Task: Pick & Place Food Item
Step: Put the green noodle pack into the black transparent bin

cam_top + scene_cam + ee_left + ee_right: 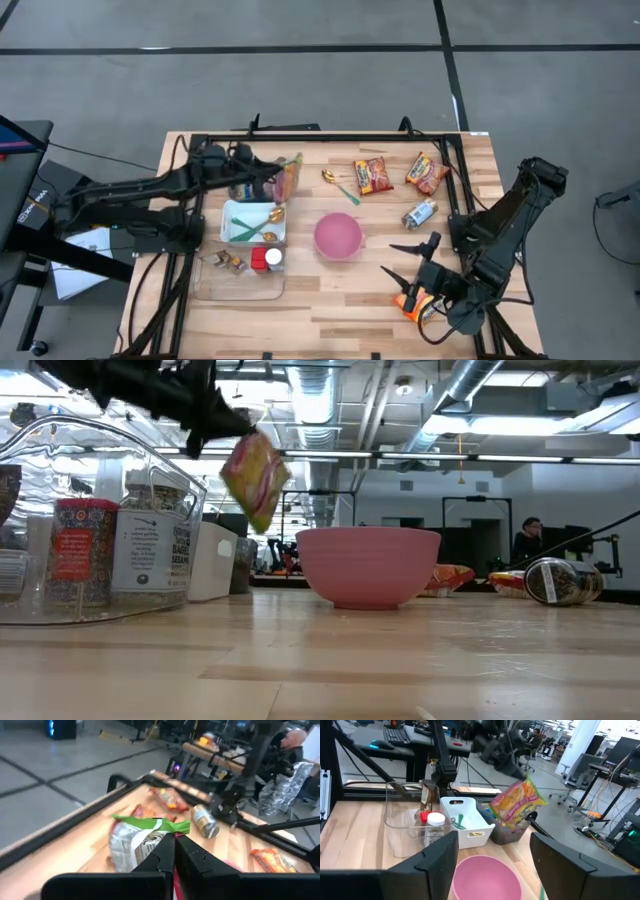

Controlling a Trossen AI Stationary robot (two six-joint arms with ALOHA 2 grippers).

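- Wooden tabletop (330, 290) fills my workspace, with a grey floor around it and a workshop of desks and monitors behind.
- Nearest the front edge, my right gripper (408, 262) waits over the table's right front corner, fingers spread apart and empty, high above an orange packet (414, 303).
- Ahead of it sits the pink bowl (338, 236), upright at the table's middle.
- Left of the bowl stands a clear plastic bin (240, 276) holding a red-capped and a white-capped spice jar (273, 258).
- Just behind that is a white tray (254, 222) with green-handled utensils lying in it.
- My left gripper (174, 851) is clamped tight on a yellow-and-pink snack bag (288, 180); the bag hangs in the air, tilted, above the right end of the dark grey bin behind the white tray and well clear of the table.
- Right of the bowl a small jar (419, 213) lies on its side.
- Farther back, a gold spoon (338, 184) and two orange-red noodle packets (373, 176) lie flat near the rear edge.
- Beyond the table, a person (528, 540) sits at a desk.
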